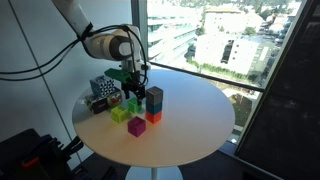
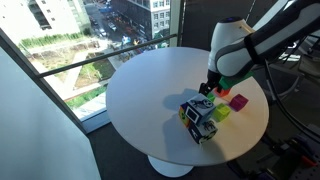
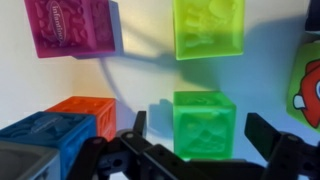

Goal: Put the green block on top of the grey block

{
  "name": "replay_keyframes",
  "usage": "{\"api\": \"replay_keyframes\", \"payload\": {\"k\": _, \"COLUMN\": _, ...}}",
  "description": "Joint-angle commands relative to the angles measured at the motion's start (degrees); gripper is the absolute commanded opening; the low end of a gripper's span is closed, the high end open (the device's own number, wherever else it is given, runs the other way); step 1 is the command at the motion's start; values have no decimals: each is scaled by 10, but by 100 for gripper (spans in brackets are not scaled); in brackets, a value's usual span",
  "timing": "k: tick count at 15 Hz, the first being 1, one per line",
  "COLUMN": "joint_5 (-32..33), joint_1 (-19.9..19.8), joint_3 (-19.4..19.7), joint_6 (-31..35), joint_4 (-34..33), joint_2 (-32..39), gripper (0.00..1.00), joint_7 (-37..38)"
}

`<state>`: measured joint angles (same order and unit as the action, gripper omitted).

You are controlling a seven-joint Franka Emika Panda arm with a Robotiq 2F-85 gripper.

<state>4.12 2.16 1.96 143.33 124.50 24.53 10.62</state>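
Observation:
The green block sits on the white table, between my gripper's two open fingers, with a gap on each side. In an exterior view the gripper hangs low over the green block. The grey block tops a short stack, above a blue block and an orange-red block. In the wrist view the stack is at the lower left, with the grey block cut off at the corner.
A magenta block and a yellow-lime block lie near the green one. Black-and-white patterned cubes stand at the round table's side. A window lies behind.

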Motion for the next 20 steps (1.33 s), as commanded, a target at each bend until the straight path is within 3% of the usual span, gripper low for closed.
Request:
{"api": "replay_keyframes", "payload": {"k": 1, "joint_5": -6, "joint_1": 3, "joint_3": 3, "joint_6": 12, "joint_4": -17, "joint_2": 15, "gripper": 100, "joint_7": 2}}
{"api": "replay_keyframes", "payload": {"k": 8, "joint_5": -4, "joint_1": 4, "joint_3": 5, "joint_6": 20, "joint_4": -31, "joint_2": 33, "gripper": 100, "joint_7": 1}}
{"api": "replay_keyframes", "payload": {"k": 9, "joint_5": -4, "joint_1": 5, "joint_3": 5, "joint_6": 20, "joint_4": -32, "joint_2": 35, "gripper": 75, "joint_7": 1}}
{"api": "replay_keyframes", "payload": {"k": 10, "joint_5": -4, "joint_1": 5, "joint_3": 5, "joint_6": 20, "joint_4": -33, "joint_2": 37, "gripper": 74, "joint_7": 1}}
{"api": "replay_keyframes", "payload": {"k": 15, "joint_5": 0, "joint_1": 10, "joint_3": 8, "joint_6": 3, "joint_4": -34, "joint_2": 25, "gripper": 34, "joint_7": 7}}
{"api": "replay_keyframes", "payload": {"k": 20, "joint_5": 3, "joint_1": 9, "joint_3": 9, "joint_6": -27, "joint_4": -39, "joint_2": 1, "gripper": 29, "joint_7": 3}}
